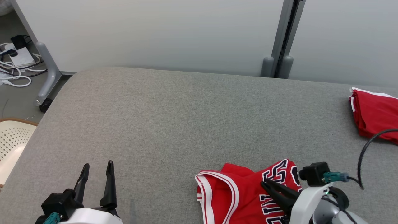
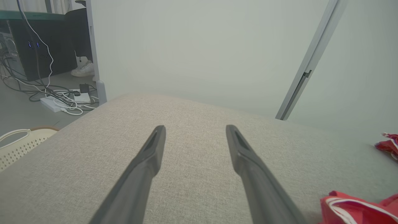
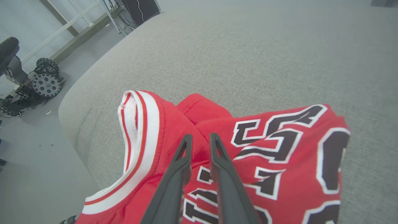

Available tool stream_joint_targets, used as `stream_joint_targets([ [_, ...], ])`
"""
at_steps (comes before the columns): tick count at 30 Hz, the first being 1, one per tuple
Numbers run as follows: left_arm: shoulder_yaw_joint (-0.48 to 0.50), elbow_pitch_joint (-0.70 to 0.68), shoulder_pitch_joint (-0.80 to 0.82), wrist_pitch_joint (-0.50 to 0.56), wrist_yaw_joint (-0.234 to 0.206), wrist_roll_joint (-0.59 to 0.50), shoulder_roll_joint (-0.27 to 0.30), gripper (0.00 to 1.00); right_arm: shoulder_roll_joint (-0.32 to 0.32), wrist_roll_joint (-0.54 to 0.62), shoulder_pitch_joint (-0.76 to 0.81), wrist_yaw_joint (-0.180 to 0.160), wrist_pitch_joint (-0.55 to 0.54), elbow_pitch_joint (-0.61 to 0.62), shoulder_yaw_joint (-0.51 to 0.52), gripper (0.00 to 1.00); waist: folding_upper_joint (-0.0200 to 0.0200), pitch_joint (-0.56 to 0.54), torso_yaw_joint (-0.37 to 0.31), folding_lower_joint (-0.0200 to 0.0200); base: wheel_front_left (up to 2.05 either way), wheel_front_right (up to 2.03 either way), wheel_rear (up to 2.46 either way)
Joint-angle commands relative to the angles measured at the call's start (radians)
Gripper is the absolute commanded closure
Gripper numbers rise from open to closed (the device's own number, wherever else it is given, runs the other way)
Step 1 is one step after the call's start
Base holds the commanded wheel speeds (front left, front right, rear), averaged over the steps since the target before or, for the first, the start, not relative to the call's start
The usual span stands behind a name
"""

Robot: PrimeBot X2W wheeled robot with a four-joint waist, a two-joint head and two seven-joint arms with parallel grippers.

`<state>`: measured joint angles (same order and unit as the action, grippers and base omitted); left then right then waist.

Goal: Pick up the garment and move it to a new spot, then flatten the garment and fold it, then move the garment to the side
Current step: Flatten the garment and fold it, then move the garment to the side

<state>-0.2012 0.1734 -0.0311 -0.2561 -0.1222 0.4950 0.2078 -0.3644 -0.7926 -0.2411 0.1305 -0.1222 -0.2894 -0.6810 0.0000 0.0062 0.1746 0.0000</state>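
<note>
Grey cloth-covered counter (image 1: 174, 118); a pale wall panel (image 1: 155, 31) stands behind its far edge.

Jersey (image 1: 236, 193): red, with white trim and dark lettering outlined in white. It lies crumpled on the counter at the near edge, right of centre in the head view. The right wrist view shows a banded opening (image 3: 136, 137) turned toward the counter's rounded corner, with the lettering bunched on the other side.

Right end effector (image 1: 264, 184): low over the jersey's middle; the fingers stand slightly apart – a narrow gap, with red cloth showing through it in the right wrist view (image 3: 200, 137); no cloth is seen pinched between them. Whether the tips touch the cloth cannot be told.

Left end effector (image 1: 98, 164): fingers wide apart and holding nothing, above bare counter at the near left, well apart from the jersey; the left wrist view (image 2: 196, 127) confirms this.

Second red garment (image 1: 376, 115): at the counter's far right, apart from the jersey.

Off the counter – a cream perforated basket (image 1: 12, 137) at left; white cables (image 1: 15, 68) on the floor beyond.
</note>
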Motion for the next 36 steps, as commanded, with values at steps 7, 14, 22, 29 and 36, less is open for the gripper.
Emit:
stream_joint_targets([
  [7,0.001,-0.006,0.004,-0.004,-0.006,0.006,0.004,0.00,-0.044,-0.003,0.043,0.001,0.024,0.043,0.156,0.00,0.0000,-0.001,-0.024,0.0000,0.00,0.00,0.00],
  [14,0.001,-0.008,0.005,-0.006,-0.006,0.007,0.005,0.00,-0.052,0.002,0.120,0.001,0.037,0.055,0.333,0.00,0.0000,0.001,-0.035,0.0000,0.00,0.00,0.00],
  [22,-0.003,-0.005,0.011,-0.006,-0.003,0.007,0.008,0.00,-0.022,0.030,0.177,0.001,0.004,0.058,0.400,0.00,0.0000,0.002,-0.039,0.0000,0.00,0.00,0.00],
  [29,-0.012,-0.001,0.024,-0.005,-0.002,0.006,0.011,0.00,0.007,0.029,0.174,0.001,-0.064,0.062,0.389,0.00,0.0000,0.005,-0.039,0.0000,0.00,0.00,0.00],
  [36,-0.024,0.007,0.029,-0.005,0.001,0.007,0.004,0.00,0.024,0.030,0.134,0.001,-0.162,0.005,0.315,0.00,0.0000,0.011,-0.022,0.0000,0.00,0.00,0.00],
])
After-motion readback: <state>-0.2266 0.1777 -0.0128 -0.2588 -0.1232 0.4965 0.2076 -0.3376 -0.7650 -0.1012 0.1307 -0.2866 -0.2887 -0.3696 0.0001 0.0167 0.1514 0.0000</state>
